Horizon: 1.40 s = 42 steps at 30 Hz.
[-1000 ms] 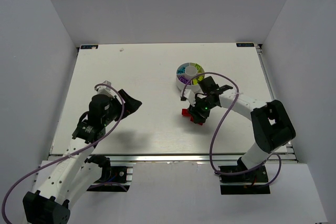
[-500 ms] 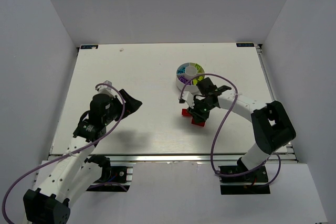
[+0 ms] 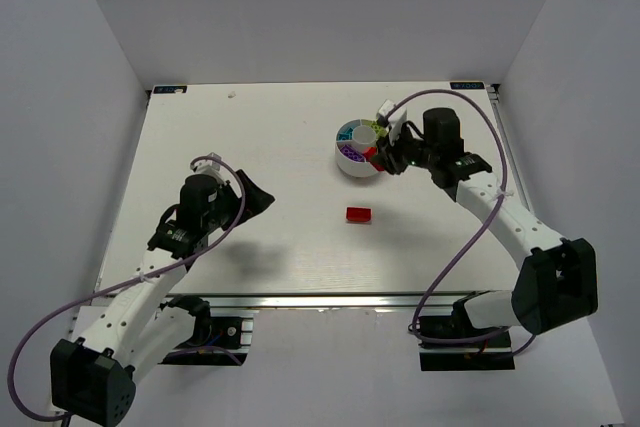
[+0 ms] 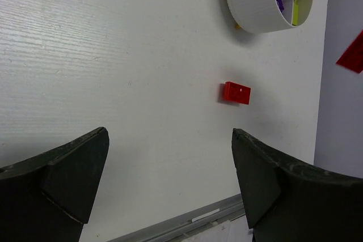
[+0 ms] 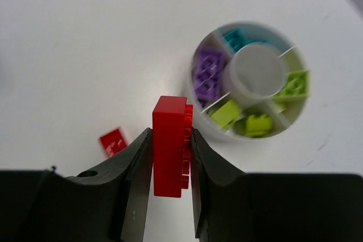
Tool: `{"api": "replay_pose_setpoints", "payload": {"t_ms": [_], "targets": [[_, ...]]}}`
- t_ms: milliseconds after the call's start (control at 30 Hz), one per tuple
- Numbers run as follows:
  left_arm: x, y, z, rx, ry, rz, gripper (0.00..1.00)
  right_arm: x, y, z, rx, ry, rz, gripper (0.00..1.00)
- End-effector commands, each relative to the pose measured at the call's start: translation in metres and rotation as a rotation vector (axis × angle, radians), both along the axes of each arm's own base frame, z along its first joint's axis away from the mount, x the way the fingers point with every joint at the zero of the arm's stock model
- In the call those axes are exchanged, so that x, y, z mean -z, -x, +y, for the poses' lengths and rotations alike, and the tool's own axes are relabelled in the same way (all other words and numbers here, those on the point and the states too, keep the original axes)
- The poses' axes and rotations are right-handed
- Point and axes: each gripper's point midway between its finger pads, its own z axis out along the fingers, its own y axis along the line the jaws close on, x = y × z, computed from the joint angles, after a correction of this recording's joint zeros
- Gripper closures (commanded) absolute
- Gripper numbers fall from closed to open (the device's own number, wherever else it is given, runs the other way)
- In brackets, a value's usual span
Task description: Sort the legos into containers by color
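I have the right end effector (image 5: 170,137) clamped on a red lego brick (image 5: 169,157), long axis along the fingers, poised at the near rim of the divided white dish (image 3: 355,169), its compartments just ahead, while the left end effector (image 3: 255,197) stands open, well apart.

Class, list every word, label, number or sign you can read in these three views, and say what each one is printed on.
No text can be read in any view.
Left dark tag, far corner of the table: too small to read.
Right dark tag, other far corner: too small to read.
Pale strip on the near edge: blurred.
Held red lego and dish: no print shows.
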Motion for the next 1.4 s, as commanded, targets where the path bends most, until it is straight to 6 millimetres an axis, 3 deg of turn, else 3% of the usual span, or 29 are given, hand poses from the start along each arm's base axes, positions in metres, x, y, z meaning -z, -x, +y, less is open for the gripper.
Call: {"api": "replay_pose_setpoints", "payload": {"t_ms": [0,33,67,133,200,400,467,700,1033,1267,1367], "targets": [[-0.011,-0.005,-0.006,0.034,0.009,-0.043,0.02,-0.084,-0.056,0.013,0.128,-0.235,-0.247,1.00],[-0.012,-0.005,-0.006,0.034,0.009,-0.045,0.02,-0.079,-0.064,0.017,0.138,-0.246,-0.231,1.00],[-0.013,-0.006,-0.006,0.032,0.010,-0.044,0.02,-0.092,-0.073,0.020,0.142,-0.264,-0.256,1.00],[-0.013,-0.007,-0.007,0.033,0.011,-0.042,0.02,-0.091,-0.091,0.025,0.158,-0.282,-0.253,1.00],[-0.016,-0.007,-0.007,0.028,0.015,-0.046,0.02,-0.104,-0.105,0.027,0.166,-0.327,-0.257,1.00],[-0.016,-0.005,-0.004,0.008,0.015,-0.038,0.02,-0.089,-0.140,0.032,0.202,-0.357,-0.219,1.00],[-0.016,-0.003,-0.003,0.002,0.019,-0.034,0.02,-0.073,-0.148,0.031,0.212,-0.354,-0.179,1.00],[-0.015,-0.002,-0.002,-0.009,0.027,-0.028,0.02,-0.039,-0.149,0.033,0.195,-0.341,-0.109,1.00],[-0.015,-0.004,-0.004,0.000,0.028,-0.020,0.02,-0.009,-0.151,0.035,0.177,-0.330,-0.063,1.00],[-0.015,-0.004,-0.004,-0.004,0.030,-0.017,0.02,0.007,-0.158,0.027,0.204,-0.315,-0.049,0.92],[-0.014,-0.004,-0.005,-0.003,0.029,-0.012,0.02,0.013,-0.160,0.024,0.204,-0.309,-0.044,0.85]]}}
